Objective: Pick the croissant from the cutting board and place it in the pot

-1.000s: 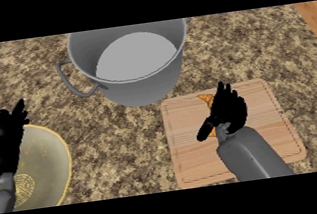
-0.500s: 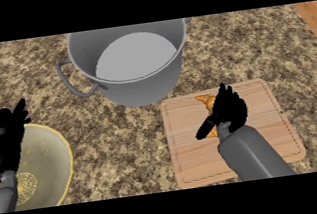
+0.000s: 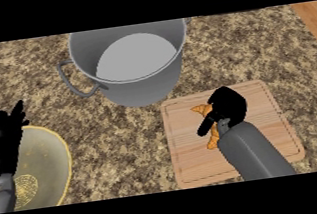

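Observation:
The orange croissant lies on the wooden cutting board at the right. My right hand sits on top of it, fingers curled down over its middle and the thumb crossing its left side, so only its two ends show. The grey pot stands behind the board at centre, its light inside bare. My left hand rests open, fingers up, at the far left.
A yellow plate lies at the lower left under the left hand. The pot has a loop handle on its left side. Wooden floor strips show beyond the speckled counter's left and right edges.
The right hand's fingers, straight before, have curled down onto the croissant, and more of the croissant shows beside the thumb. The left hand has stayed still.

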{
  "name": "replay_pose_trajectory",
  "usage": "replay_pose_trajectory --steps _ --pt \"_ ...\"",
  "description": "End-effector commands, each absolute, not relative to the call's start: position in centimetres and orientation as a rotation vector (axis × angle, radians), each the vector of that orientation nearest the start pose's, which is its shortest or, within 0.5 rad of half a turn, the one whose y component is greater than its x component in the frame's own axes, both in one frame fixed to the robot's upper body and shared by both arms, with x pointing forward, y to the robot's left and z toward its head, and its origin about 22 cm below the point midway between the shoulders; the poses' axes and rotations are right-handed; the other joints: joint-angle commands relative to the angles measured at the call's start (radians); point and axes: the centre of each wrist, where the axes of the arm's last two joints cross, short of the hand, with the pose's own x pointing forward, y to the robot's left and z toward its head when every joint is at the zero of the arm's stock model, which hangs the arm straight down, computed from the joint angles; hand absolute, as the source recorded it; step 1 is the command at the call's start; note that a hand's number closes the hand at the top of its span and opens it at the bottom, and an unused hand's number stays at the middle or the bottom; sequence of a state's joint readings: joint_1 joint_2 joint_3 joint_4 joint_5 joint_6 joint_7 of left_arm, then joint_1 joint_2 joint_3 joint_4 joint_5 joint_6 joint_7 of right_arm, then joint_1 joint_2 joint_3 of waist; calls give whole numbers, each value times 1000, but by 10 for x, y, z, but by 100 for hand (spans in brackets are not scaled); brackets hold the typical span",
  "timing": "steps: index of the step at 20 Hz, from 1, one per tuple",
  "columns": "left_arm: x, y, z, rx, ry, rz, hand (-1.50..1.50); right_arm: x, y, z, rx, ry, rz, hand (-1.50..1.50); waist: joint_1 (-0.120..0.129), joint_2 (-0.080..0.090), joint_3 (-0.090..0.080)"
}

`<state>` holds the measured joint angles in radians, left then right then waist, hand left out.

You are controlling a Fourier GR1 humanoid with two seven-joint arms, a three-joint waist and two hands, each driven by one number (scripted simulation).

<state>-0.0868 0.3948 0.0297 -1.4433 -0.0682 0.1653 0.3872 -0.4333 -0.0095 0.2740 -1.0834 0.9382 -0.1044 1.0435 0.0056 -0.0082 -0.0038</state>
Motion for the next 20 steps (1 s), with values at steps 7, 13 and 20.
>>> replay_pose_trajectory --steps 7,13,20 --pt "260 344 28 528 -1165 -102 0 295 -103 -1 -1134 -661 607 150 -6 7 4" --pt "260 329 17 534 -1146 -97 0 221 -76 9 -1097 -601 561 150 -25 -1 2" --pt "258 337 24 542 -1141 -76 0 211 -81 43 -1379 -666 494 150 -31 -5 0"
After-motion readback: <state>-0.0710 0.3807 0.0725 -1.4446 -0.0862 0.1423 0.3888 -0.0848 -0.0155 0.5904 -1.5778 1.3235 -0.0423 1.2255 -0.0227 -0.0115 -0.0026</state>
